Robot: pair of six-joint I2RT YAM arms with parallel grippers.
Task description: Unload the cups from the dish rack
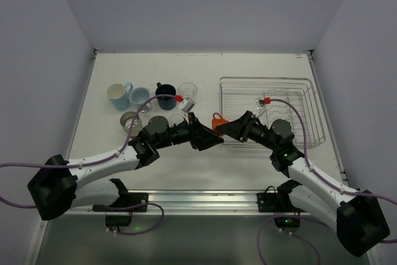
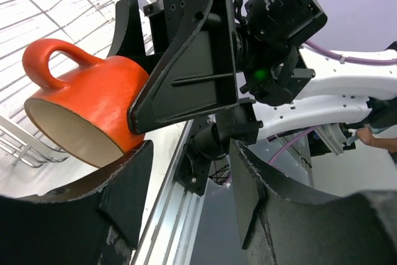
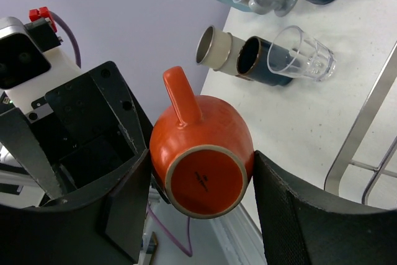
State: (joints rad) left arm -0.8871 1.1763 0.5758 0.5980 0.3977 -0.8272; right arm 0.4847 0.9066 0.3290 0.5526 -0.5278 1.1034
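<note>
An orange mug hangs in the air between my two grippers, just left of the silver wire dish rack. My right gripper is shut on it; in the right wrist view its fingers press both sides of the mug, base toward the camera, handle up. My left gripper is open right beside the mug, which in the left wrist view lies on its side by the left finger, not between the fingers. The rack looks empty.
Several cups stand on the table at the left: a cream-and-blue mug, a light blue mug, a navy mug, a clear glass, a tan cup. The table's metal front rail runs below the arms.
</note>
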